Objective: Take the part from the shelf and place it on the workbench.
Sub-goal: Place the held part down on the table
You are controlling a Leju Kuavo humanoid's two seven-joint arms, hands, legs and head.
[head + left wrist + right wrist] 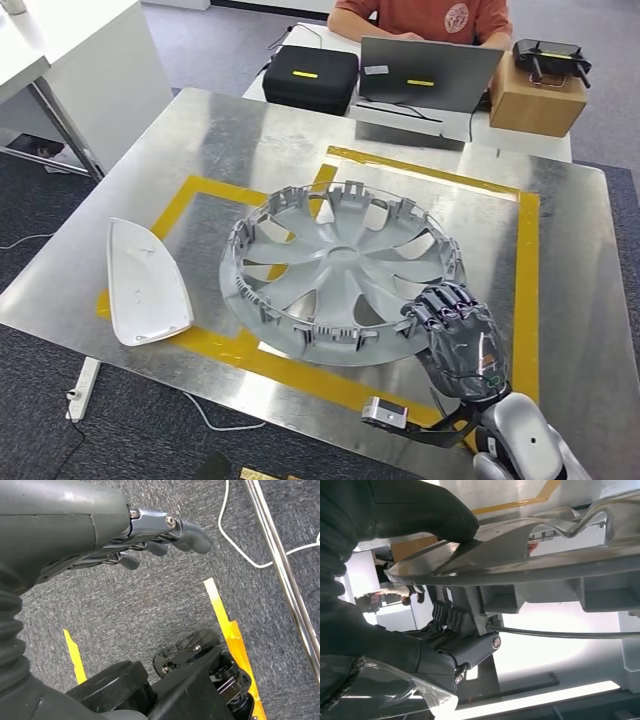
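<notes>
**Wheel cover above the table, right hand gripping its rim**

We see a large metal table [573, 330] filling most of the head view, marked with yellow tape [526, 290] in rectangular outlines. At the centre of the frame the grey wheel cover [340, 265] is held above the table, inner side up, its ring of clips showing, over the tape lines. At the lower right, our right hand [456, 335] grips the cover's near rim; in the right wrist view the thumb [433, 510] presses one face of the rim and the fingers [452, 617] curl against the other. Left of centre, a white curved shell part [143, 280] rests on the table, apart from the cover.

At the top of the frame a person in an orange shirt [430, 18] sits behind a laptop [426, 75]. Beside it are a black case [309, 75] and a cardboard box [536, 100] carrying a black device [551, 55]. We can read no writing on any of these.

Our left hand [151, 537] hangs over grey carpet, fingers extended, holding nothing.
</notes>
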